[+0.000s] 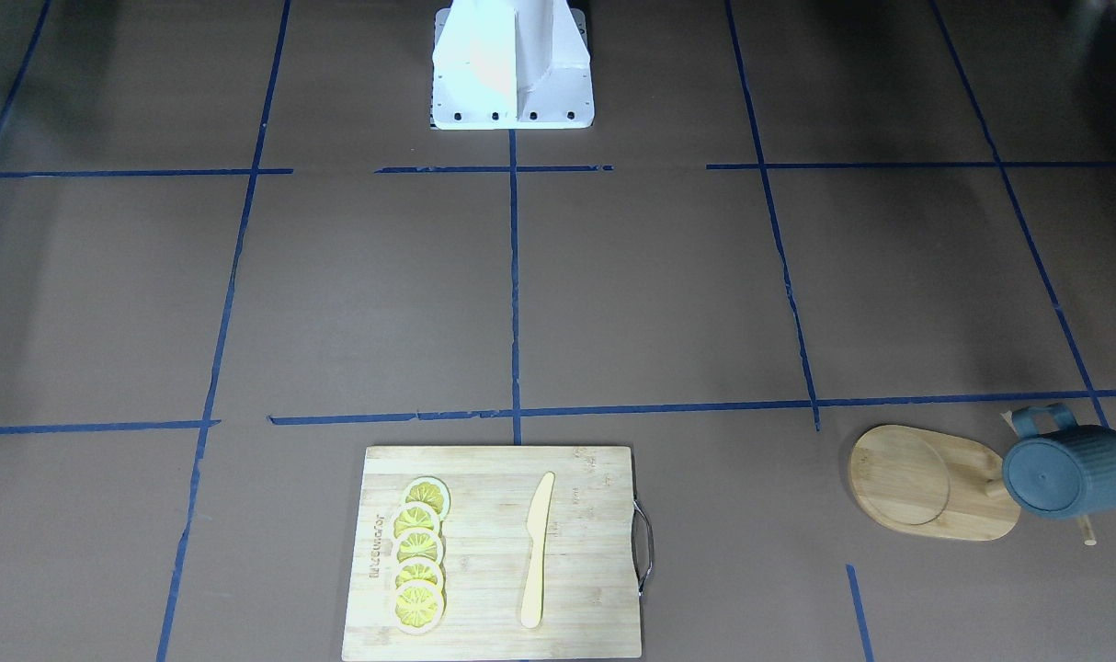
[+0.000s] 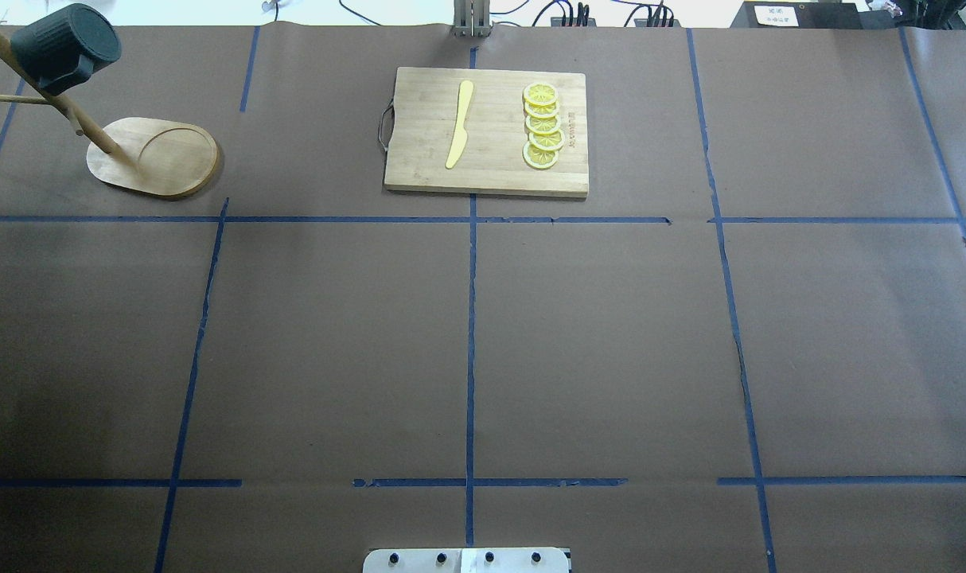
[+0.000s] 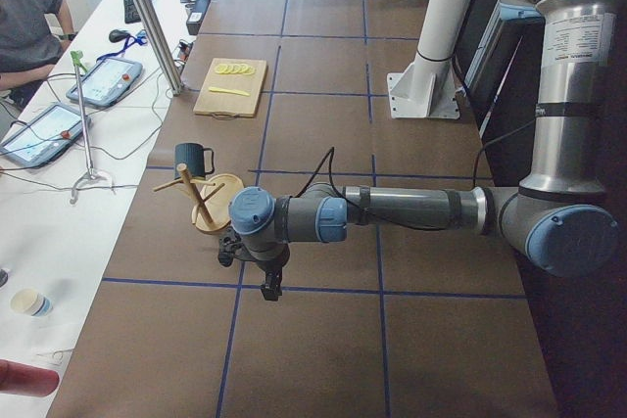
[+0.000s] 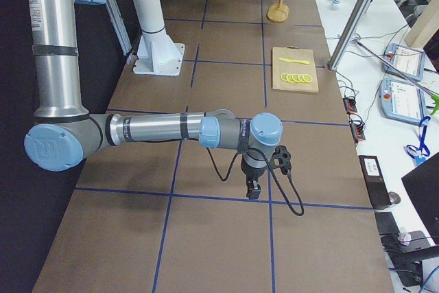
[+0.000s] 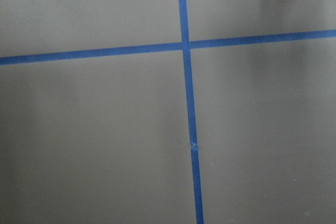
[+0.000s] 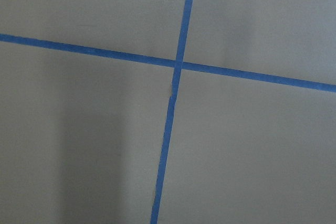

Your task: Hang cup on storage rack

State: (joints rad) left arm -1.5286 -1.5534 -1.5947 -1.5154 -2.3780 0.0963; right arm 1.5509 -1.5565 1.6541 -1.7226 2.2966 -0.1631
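Observation:
The dark teal-grey ribbed cup (image 1: pixel 1068 473) hangs on a peg of the bamboo storage rack (image 1: pixel 926 483), at the far left corner of the table in the overhead view, cup (image 2: pixel 65 48) above the rack's oval base (image 2: pixel 161 155). My left gripper (image 3: pixel 271 289) shows only in the exterior left view, pointing down over the table a short way from the rack (image 3: pixel 217 208). My right gripper (image 4: pixel 253 190) shows only in the exterior right view, far from the rack (image 4: pixel 278 13). Both are open. Both wrist views show only brown table and blue tape, save for the edge of the rack's base in the top right corner of the left one.
A bamboo cutting board (image 1: pixel 586 552) with a metal handle lies at the table's far middle, bearing a yellow knife (image 1: pixel 537 552) and several lemon slices (image 1: pixel 420 556). The robot's white base (image 1: pixel 512 74) stands at the near edge. Operators' desks with tablets (image 3: pixel 103 80) lie beyond the table.

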